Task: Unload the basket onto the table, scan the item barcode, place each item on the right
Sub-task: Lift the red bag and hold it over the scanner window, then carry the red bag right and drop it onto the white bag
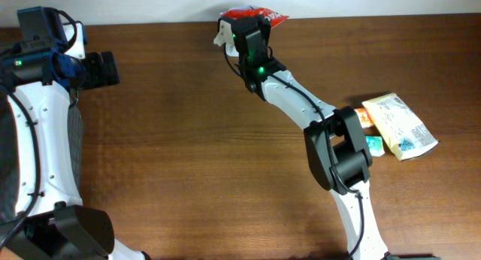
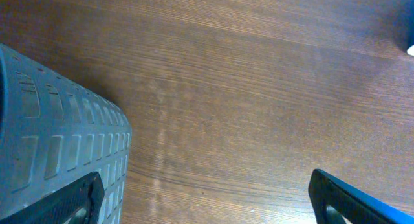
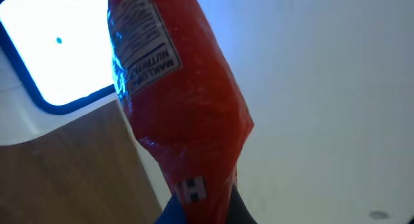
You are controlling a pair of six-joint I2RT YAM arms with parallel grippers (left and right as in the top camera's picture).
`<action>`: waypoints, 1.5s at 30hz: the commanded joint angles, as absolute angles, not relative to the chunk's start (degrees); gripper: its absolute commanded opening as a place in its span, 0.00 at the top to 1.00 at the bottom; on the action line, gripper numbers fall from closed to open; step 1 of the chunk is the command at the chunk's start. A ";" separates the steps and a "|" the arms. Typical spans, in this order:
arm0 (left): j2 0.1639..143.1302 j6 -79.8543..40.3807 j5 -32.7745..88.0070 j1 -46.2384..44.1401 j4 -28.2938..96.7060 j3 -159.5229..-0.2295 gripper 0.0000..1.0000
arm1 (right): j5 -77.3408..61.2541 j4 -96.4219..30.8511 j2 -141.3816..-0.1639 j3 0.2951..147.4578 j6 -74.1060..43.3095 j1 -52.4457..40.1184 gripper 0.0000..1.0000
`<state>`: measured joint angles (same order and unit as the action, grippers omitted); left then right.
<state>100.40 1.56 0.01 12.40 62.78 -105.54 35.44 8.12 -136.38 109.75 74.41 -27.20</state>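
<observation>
One step is in hand: presentation of the item to the reader. The right gripper point(image 3: 202, 212) is fully closed on the lower end of the red packet point(image 3: 174, 107) and holds it up at the far edge of the table point(image 1: 173, 140), just beside the white scanner point(image 1: 222, 31). In the right wrist view the packet hangs in front of the scanner's lit window point(image 3: 45, 62), overlapping its right side. Printed label text shows on the upper face, but no barcode can be made out on the side in view. The next move probably calls for a small wrist rotation or shift, so that the coded face squares up to the window and the crinkled film lies flat enough to read. The grip must not slacken. The left gripper point(image 1: 113, 68) stands fully spread and holds nothing. It is parked over bare wood at the left side, well apart from the scanner, with a grey ribbed surface point(image 2: 58, 133) beside it. Three other goods lie at the right: a yellow packet point(image 1: 398, 125), an orange item point(image 1: 366, 117) and a teal item point(image 1: 374, 145), partly hidden by the right arm. Nothing stands between packet and scanner.
</observation>
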 commanded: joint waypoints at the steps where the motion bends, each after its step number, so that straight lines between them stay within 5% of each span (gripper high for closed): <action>1: 100.49 2.44 0.25 12.53 62.72 -105.65 0.01 | 36.95 10.31 -135.81 110.56 77.01 -27.42 0.96; 19: 100.49 2.44 0.25 12.53 62.72 -105.65 0.01 | 37.17 10.31 -132.70 110.56 81.38 -27.94 0.96; 23: 100.49 2.44 0.25 12.53 62.72 -105.65 0.01 | 35.16 3.99 -123.15 110.56 68.93 -28.53 0.96; 26: 100.49 2.44 0.25 12.53 62.72 -105.65 0.01 | 27.14 -16.73 -111.44 110.59 54.48 -28.45 0.96; 31: 100.49 2.44 0.25 12.53 62.72 -105.65 0.01 | -15.03 -44.14 -97.30 110.59 18.46 -22.87 0.96; 33: 100.49 2.44 0.25 12.53 62.70 -105.65 0.01 | -17.96 -52.71 -94.65 110.59 7.14 -18.31 0.96; 40: 100.49 2.44 0.25 12.53 62.72 -105.65 0.01 | -16.86 -80.07 -97.69 107.96 2.00 4.05 0.96; 45: 100.49 2.44 0.25 12.53 62.72 -105.65 0.01 | -9.89 -71.37 -102.48 90.56 -3.75 15.68 0.96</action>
